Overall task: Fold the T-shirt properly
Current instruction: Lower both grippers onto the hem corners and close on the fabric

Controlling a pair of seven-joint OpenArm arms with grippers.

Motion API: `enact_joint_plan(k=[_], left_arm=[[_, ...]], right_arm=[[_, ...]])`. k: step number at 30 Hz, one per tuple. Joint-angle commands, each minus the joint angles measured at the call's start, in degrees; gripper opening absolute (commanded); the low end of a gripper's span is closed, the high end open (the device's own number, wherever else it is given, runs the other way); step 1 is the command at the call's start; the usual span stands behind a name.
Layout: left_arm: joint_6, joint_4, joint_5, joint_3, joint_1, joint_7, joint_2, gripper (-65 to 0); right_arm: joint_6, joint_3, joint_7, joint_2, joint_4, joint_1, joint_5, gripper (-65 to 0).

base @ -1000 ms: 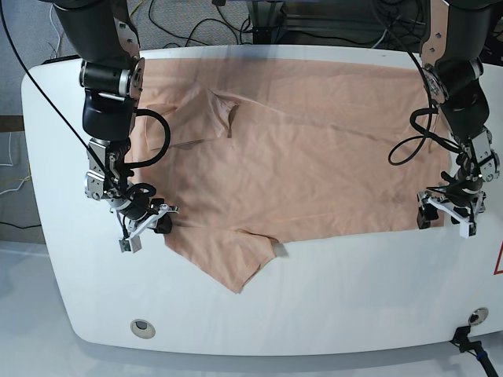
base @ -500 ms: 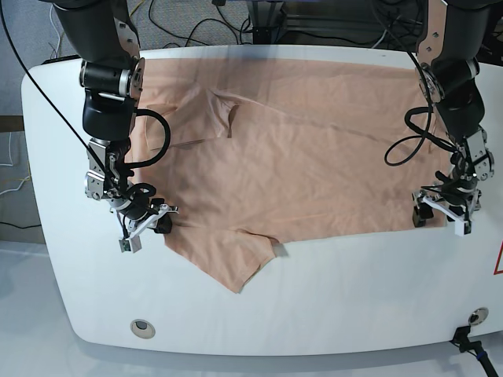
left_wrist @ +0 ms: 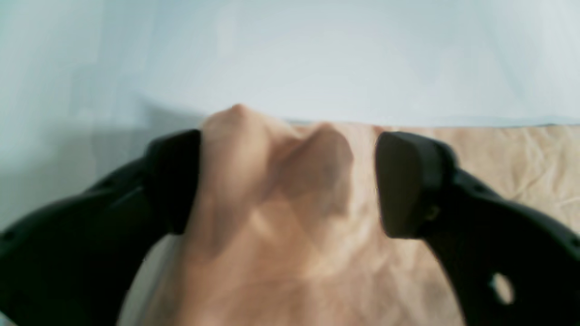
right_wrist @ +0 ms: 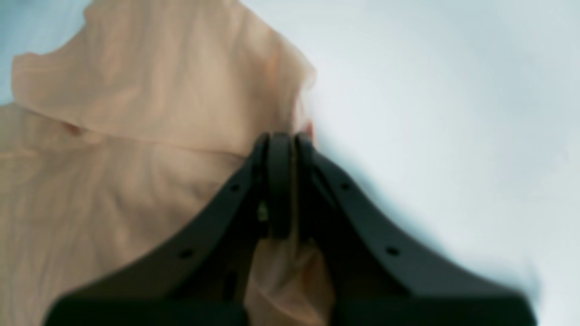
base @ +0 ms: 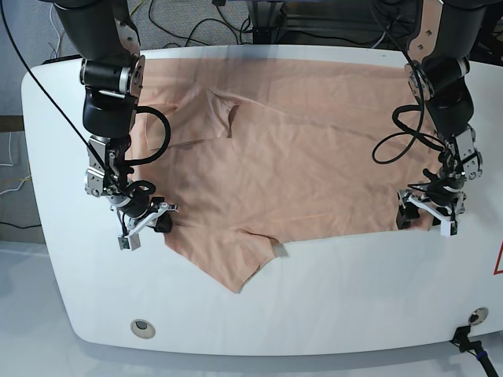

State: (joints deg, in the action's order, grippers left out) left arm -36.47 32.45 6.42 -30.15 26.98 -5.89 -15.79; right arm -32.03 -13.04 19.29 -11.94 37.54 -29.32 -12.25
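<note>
No readable text, label, brand or number anywhere. Only red triangular mark at desk edge, cut off, unreadable.

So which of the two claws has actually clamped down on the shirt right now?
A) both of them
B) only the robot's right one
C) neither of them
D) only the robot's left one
B. The right gripper has its jaws pressed together on the T-shirt edge, while the left gripper stands wide open, with bunched fabric between its fingers but not pinched.
</note>
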Motion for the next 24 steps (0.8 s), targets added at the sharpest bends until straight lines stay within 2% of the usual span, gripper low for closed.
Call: enact_joint_plan(k=[1, 5, 8, 10, 17, 24], left_arm=[[-0.5, 0.7, -0.4, 0.0, 1.1, -0.2, -0.6, -22.0], [-0.4, 0.7, -0.5, 0.0, 1.2, -0.1, -0.6, -43.2], [-0.4, 1.0, -0.6, 0.0, 1.2, -0.1, -0.8, -52.1], [-0.4, 3.6, -0.6, -0.2, 1.2, -0.1, -0.7, -54.1], [-0.5, 9.2, -0.6, -0.2, 0.9, -0.1, -0.7, -54.1], [-0.6, 9.7, -0.6, -0.1, 0.9, -0.1, -0.7, -57.8]], right_arm=[[-0.4, 0.0, 0.4, -0.6, 0.8, -1.2, 0.5, -62.7], [-0.4, 0.0, 0.4, -0.7, 0.8, -1.1, 0.5, -62.9], [-0.4, 0.0, 0.4, -0.7, 0.8, -1.1, 0.5, -62.9], [-0.4, 0.0, 0.4, -0.7, 0.8, -1.1, 0.5, -62.9], [-0.4, 0.0, 0.8, -0.7, 3.0, -1.3, 0.5, -63.0], [-0.4, 0.0, 2.6, -0.5, 5.1, -1.3, 0.5, -63.2]])
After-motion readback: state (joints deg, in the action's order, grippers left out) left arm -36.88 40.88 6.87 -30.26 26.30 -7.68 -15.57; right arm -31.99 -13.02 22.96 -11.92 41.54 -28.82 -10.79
